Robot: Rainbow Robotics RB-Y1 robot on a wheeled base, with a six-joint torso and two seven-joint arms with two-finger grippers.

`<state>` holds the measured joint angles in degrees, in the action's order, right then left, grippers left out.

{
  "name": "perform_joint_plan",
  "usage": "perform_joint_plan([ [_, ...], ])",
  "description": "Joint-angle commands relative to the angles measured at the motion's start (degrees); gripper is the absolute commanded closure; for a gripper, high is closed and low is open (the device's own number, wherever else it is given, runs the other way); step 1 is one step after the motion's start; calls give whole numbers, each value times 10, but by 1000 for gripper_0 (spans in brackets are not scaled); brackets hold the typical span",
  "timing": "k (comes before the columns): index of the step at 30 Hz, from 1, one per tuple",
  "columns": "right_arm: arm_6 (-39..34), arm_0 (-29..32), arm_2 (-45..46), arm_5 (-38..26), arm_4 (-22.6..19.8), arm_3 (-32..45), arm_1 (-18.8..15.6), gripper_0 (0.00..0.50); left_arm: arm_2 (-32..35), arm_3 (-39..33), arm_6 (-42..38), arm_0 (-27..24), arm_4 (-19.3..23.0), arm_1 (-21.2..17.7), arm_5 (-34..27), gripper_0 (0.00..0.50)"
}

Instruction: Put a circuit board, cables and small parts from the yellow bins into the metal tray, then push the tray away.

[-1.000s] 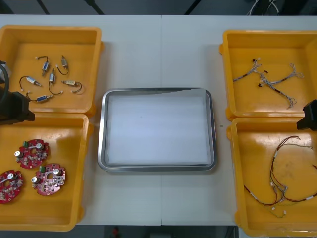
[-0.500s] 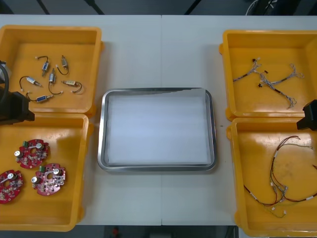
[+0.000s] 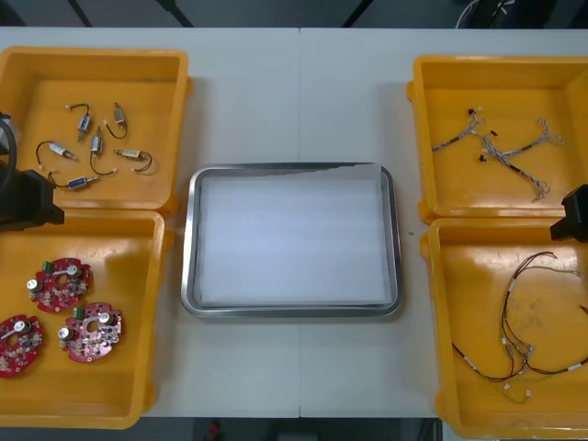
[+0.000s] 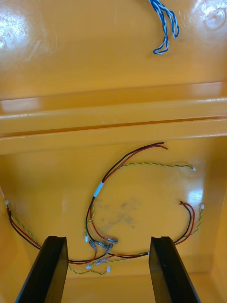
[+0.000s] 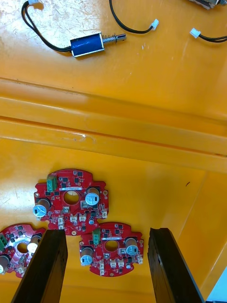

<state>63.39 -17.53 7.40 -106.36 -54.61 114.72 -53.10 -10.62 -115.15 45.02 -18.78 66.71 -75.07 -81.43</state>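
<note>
Left claw [image 5: 108, 233] and right claw [image 4: 108, 239] both hang downward, each spread wide apart.

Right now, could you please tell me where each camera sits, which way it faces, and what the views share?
Front view: above the arms, looking steeply down at the table, metal tray and four yellow bins; left arm and right arm at its side edges.
Left wrist view: on the left wrist, looking down past the open left gripper at circuit boards.
Right wrist view: on the right wrist, looking down past the open right gripper at red and yellow cables.
Shared: the front view also shows those boards and cables.
</note>
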Motion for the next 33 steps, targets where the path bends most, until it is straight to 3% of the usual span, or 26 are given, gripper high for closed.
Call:
perform_joint_plan([
  [1, -31, -13, 1, -3, 1, 4, 5, 0, 17, -10, -24, 2, -5, 4, 5, 0],
  [33, -31, -13, 1, -3, 1, 4, 5, 0, 17, -10, -24, 2, -5, 4, 5, 0],
])
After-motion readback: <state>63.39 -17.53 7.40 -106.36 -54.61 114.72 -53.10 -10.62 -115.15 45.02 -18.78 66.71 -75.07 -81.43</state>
